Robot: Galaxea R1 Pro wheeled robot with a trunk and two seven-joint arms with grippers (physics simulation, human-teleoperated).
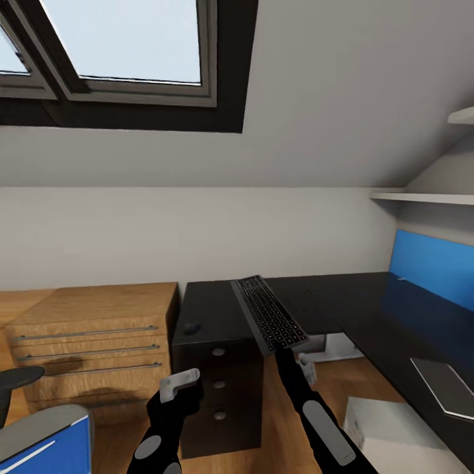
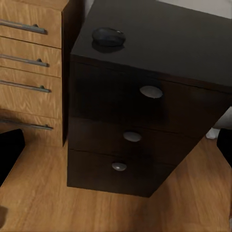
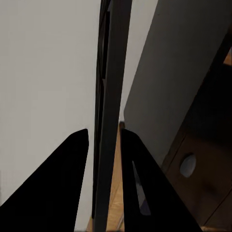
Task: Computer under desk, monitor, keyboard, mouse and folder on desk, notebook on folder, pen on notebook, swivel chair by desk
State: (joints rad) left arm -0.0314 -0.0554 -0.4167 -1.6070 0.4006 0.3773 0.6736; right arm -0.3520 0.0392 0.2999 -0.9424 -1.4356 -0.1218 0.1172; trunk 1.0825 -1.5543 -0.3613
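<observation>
Attic bedroom, sim render: the robot's right gripper [image 1: 284, 347] grips the near end of the keyboard [image 1: 268, 313], holding it above the black desk [image 1: 329, 299] w/ its far end angled up and away. In the right wrist view the keyboard [image 3: 108, 96] is seen edge-on, a thin dark slab running between the two black fingers [image 3: 58, 179], which are clamped on either side of it.

The left gripper [image 1: 179, 384] hangs lower, in front of the desk's drawer stack [image 1: 220, 385]; its pale fingertips show from above, but whether they are parted or closed can't be told. The left wrist view looks down on the desk [image 2: 169, 43] end, w/ three round silver knobs [image 2: 151, 91] on the black drawer fronts.

The mouse [image 1: 191, 327] sits on the desktop near its left front corner, apart from the lifted keyboard; in the left wrist view the mouse [image 2: 108, 36] rests close to the edge above the top drawer.

Just left of the desk stands a light wood dresser [image 1: 92, 336] w/ long bar handles. The blue folder [image 1: 49, 447] shows at lower left on the swivel chair [image 1: 20, 382], only partly in frame. At lower right the white computer [image 1: 388, 438] stands on the wood floor beside the desk's long wing, which carries a flat grey item [image 1: 444, 385] and the blue back panel [image 1: 434, 266]. Skylight [image 1: 125, 39] overhead in the sloped ceiling
</observation>
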